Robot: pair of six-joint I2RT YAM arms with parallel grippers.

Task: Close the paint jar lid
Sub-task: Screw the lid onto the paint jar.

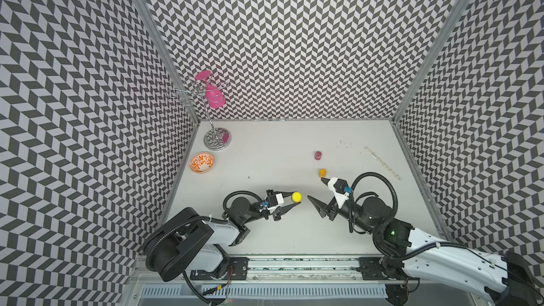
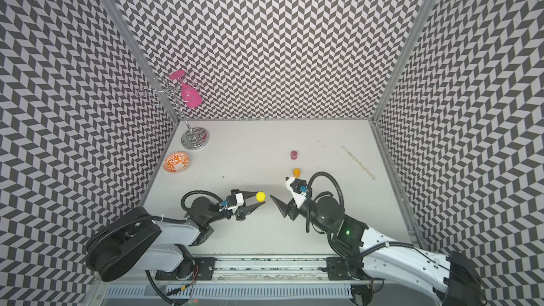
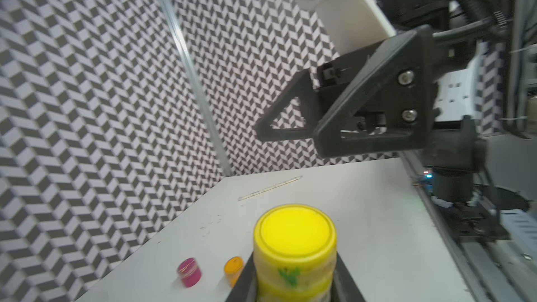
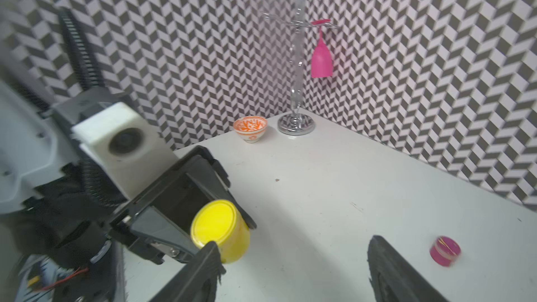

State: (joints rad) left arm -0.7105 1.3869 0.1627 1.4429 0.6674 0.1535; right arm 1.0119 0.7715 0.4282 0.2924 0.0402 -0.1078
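The left gripper (image 1: pixel 294 199) is pinching the yellow paint jar (image 1: pixel 296 196) by its body over the front middle of the tabletop (image 1: pixel 265 166). The yellow lid (image 3: pixel 295 229) is sitting on top. The jar is looking small, light and rigid, probably smooth plastic, so the lid's rim seems the place to take hold and twist, gently enough not to wrench the jar loose. The right gripper (image 1: pixel 315 188) is hanging spread and empty just beside it. An orange paint jar (image 1: pixel 322 172) is standing close behind that gripper's far finger and could get knocked. The magenta jar (image 1: pixel 318 155), bowl (image 1: pixel 201 162) and glass rack (image 1: pixel 217 139) are standing well clear.
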